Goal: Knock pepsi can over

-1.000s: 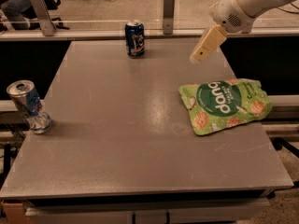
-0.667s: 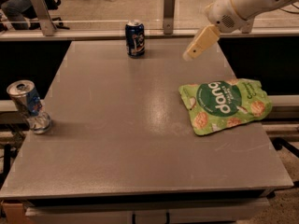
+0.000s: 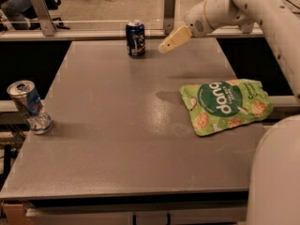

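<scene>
Pepsi can is standing upright near the far edge of the desk, a bit left of centre, w/ nothing touching it. Hand is hovering just right of the can, clear of it, at approx the can's upper half. It's angling down-left toward the can off the white arm. Can't tell if the hand is open or closed from this angle; it isn't holding anything.

Other stuff is sitting well apart. A crushed silver-and-blue can is at the left edge. A green dang snack bag is lying flat on the right side. Neither is getting in the way.

Handling, as a judgement:
- Can is looking intact, so thin aluminium but stiff enough to take a sideways shove w/o denting.
- Can't tell if full or empty. Empty means very light and tipping at a touch; full means needing a firmer push.
- Sides are smooth and slick, and the base is narrow vs height.
- No grip needed. Best contact is probably high on the right side, near the silver rim, pushing left.
- Hitting low is risking a slide instead of a tip.
- Once down it's probably rolling, and the far edge is close, so a gentle sweep is looking safer than a hard swat.
</scene>
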Robot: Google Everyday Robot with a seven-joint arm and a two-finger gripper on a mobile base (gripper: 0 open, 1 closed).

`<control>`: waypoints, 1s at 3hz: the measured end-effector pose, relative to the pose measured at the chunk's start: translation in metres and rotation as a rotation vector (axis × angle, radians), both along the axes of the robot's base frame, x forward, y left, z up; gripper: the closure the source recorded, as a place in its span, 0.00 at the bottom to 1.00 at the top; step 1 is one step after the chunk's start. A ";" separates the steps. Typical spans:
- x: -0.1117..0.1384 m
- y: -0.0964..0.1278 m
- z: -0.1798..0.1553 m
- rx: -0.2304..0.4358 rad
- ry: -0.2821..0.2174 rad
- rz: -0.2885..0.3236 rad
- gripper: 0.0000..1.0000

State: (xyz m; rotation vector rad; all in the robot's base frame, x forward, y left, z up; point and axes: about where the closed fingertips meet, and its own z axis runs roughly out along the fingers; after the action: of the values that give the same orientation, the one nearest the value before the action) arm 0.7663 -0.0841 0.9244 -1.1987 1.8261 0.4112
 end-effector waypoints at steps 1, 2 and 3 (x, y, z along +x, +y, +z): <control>0.030 0.024 -0.016 0.117 0.011 0.013 0.00; 0.050 0.050 -0.022 0.202 0.000 0.045 0.00; 0.058 0.067 -0.023 0.191 -0.021 0.053 0.00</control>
State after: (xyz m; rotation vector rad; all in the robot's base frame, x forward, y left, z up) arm 0.8239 -0.0166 0.9011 -1.1168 1.6986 0.5875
